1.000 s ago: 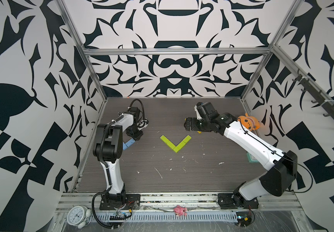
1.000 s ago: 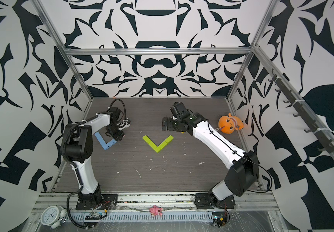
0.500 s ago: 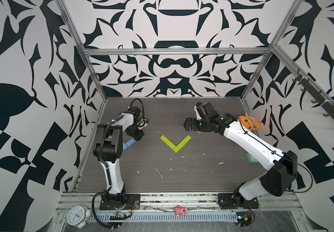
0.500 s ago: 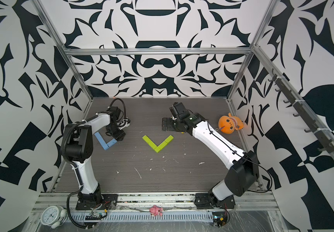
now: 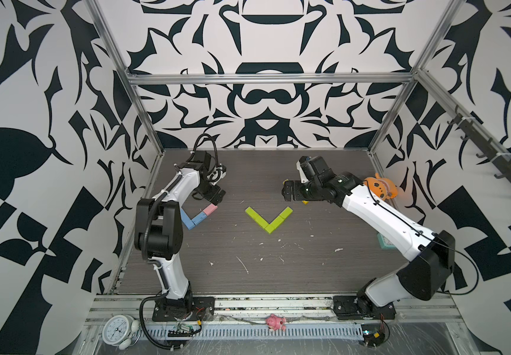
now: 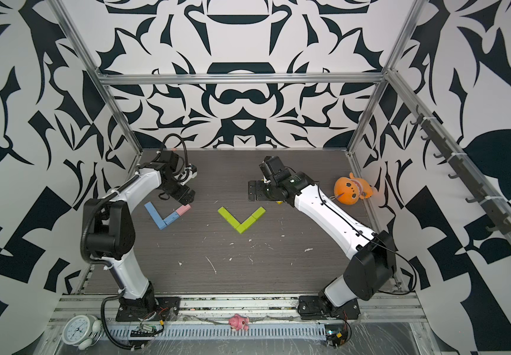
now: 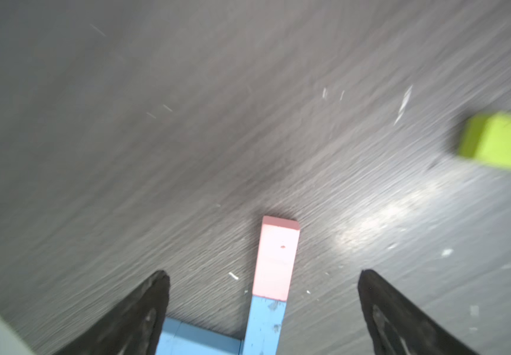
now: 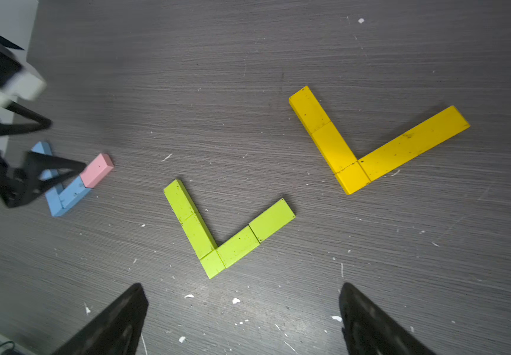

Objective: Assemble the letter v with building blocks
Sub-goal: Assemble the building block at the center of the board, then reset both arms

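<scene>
A lime green V of several building blocks (image 5: 269, 218) (image 6: 242, 219) (image 8: 226, 227) lies flat mid-table. To its left, light blue blocks (image 5: 195, 219) (image 6: 163, 218) form a smaller V, and a pink block (image 5: 211, 210) (image 7: 275, 258) (image 8: 96, 170) lies end to end with one blue arm. My left gripper (image 5: 214, 196) (image 7: 262, 273) hovers over the pink block, open and wide of it on both sides. A yellow V (image 8: 371, 141) lies to the right, mostly hidden under my right arm in both top views. My right gripper (image 5: 288, 190) (image 8: 242, 285) hangs open and empty above the table.
An orange plush toy (image 5: 382, 187) (image 6: 351, 190) sits by the right wall. A teal object (image 5: 383, 242) lies partly under my right arm. White crumbs dot the table. A clock (image 5: 119, 332) and a small pink toy (image 5: 274, 322) rest on the front rail.
My left gripper's jaws have spread apart, and the pink block lies free on the table between them. The right arm has not moved.
</scene>
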### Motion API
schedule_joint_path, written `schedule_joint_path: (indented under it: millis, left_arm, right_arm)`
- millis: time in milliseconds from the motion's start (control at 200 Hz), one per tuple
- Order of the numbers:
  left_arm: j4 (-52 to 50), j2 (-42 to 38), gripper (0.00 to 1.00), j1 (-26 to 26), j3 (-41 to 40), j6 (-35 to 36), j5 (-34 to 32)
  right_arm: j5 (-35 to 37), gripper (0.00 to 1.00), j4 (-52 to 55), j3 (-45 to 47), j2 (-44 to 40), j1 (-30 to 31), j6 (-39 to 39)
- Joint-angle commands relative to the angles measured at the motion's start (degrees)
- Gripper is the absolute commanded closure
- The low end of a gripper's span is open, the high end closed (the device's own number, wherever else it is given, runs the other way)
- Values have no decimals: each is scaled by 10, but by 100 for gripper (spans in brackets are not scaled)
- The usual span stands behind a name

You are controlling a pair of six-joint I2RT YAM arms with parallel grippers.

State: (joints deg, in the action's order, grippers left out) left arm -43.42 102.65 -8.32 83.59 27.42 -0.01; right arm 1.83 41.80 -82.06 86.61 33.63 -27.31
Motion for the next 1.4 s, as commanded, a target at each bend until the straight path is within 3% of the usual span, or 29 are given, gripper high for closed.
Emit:
schedule_joint_path:
  millis: [0,205,330,465,590,805,1055,1135,1240,1280,1365,1395]
  left_arm:
    - [34,-81,1,9,13,-65,42]
    - [210,-224,1,9,-132,-195,21]
    - [333,-325,1,10,-268,-271,-56]
    - [411,-387,1,10,-381,-313,-105]
    - [469,-407,1,19,-458,-336,-163]
    - [609,-375,0,23,-546,-332,-202]
    - [797,-199,1,24,-571,-313,-225]
    - [786,-198,1,20,-565,-309,-212]
    - [909,-174,1,23,-619,-304,-214]
    - [977,-157,1,23,-636,-284,-198]
    - [946,-157,1,17,-634,-288,-162]
    - [990,-140,1,18,-648,-284,-165]
  right_arm:
    - [60,1,16,-37,-12,-23,51]
    - [172,1,-66,51,-58,-142,95]
    - [236,1,-183,168,-100,-206,133]
    - [321,1,-326,300,-129,-237,198]
    - [329,1,-419,380,-115,-251,217]
    - [308,1,-527,455,-95,-251,234]
    - [294,1,-739,543,-40,-251,248]
    - [278,1,-783,557,-31,-248,247]
    - [240,1,-843,577,-7,-248,261]
    - [224,1,-901,598,11,-248,270]
    - [204,0,-1014,647,37,-246,279]
    - [201,0,-1057,660,44,-241,292]
